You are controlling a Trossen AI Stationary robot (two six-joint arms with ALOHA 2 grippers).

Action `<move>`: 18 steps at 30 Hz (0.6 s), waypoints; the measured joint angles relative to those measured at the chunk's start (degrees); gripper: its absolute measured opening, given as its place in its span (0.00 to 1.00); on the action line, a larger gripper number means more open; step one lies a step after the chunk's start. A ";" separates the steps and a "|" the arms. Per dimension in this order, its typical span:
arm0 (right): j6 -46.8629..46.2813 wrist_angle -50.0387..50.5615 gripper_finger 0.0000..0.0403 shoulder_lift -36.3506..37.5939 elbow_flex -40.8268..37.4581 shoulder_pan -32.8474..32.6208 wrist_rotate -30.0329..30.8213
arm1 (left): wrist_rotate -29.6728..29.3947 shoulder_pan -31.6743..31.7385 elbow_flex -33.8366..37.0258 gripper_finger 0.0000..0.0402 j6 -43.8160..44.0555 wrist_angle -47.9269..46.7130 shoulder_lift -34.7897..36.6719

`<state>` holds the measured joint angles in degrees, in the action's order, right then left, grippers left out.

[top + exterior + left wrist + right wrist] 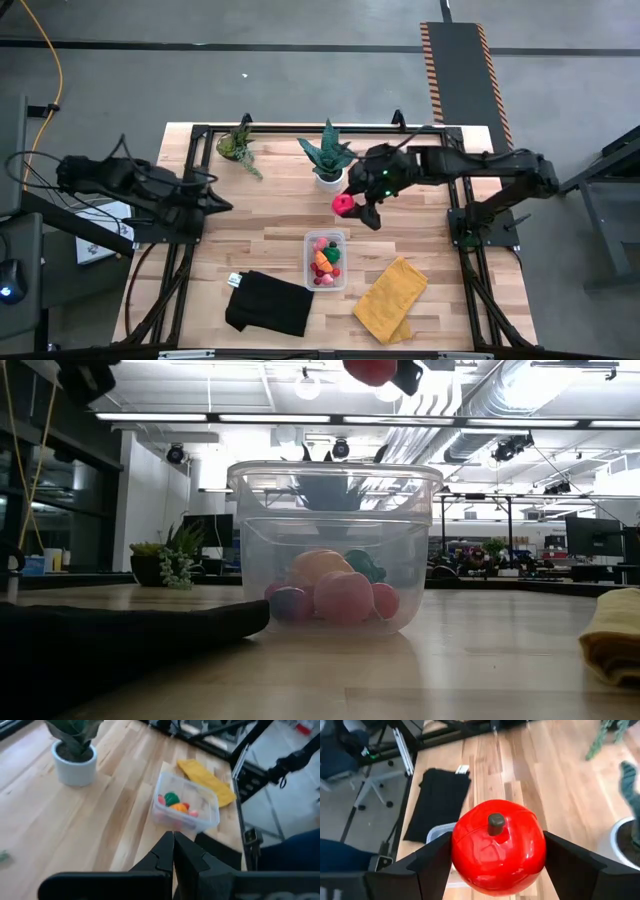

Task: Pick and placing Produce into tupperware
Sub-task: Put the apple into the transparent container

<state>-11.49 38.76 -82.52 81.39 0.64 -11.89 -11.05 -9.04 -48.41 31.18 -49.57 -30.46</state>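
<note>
Pale wooden planks form the counter (270,240), framed in black rail, with grey floor around it and an open ceiling of ducts seen beyond. A black cloth (269,304) lies at 7 o'clock, a yellow cloth (391,299) at 5 o'clock. Between them the clear, round-cornered tupperware (326,260) is set, holding small produce (325,261). Above and just beyond it, a glossy red apple (497,845) is clamped in the right end effector (358,205). At 9 o'clock the left end effector (173,851) is held together.
</note>
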 joint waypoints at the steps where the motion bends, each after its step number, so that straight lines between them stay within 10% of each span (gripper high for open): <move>1: -0.02 0.00 0.68 -0.57 0.01 -0.30 0.04 | 0.27 0.02 -1.20 0.00 -0.46 -2.10 -0.02; 18: -3.36 -0.04 0.68 -8.38 0.03 -5.25 1.89 | 4.66 0.00 -2.79 0.00 -5.69 -12.47 -0.75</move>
<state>-14.85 38.72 -90.90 81.43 -4.62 -10.00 -6.39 -9.03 -51.20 25.50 -62.04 -31.20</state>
